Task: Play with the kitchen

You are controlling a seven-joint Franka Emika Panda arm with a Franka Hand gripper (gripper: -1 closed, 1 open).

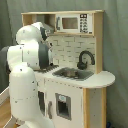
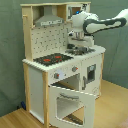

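The kitchen [image 2: 37,75] is a tall white and light-wood toy with a grey hood [image 2: 47,20], a tile-patterned back [image 2: 50,37] and a black-red hob [image 2: 52,59]. Its windowed oven door [image 2: 70,104] hangs open, swung out sideways on its left edge. In the first exterior view the black tap [image 1: 85,59] curves over the sink [image 1: 72,74], below a microwave [image 1: 74,23]. My arm [image 2: 107,22] comes in from the second exterior view's right, and my gripper [image 2: 77,45] points down just above the sink area. In the first exterior view my own white links [image 1: 30,55] hide the gripper.
A narrow cupboard door with a dark window [image 1: 63,106] sits shut under the sink. The rounded white counter end [image 1: 102,79] juts out at the first exterior view's right. A grey curtain [image 2: 12,50] hangs behind, and the floor [image 2: 112,107] is wood.
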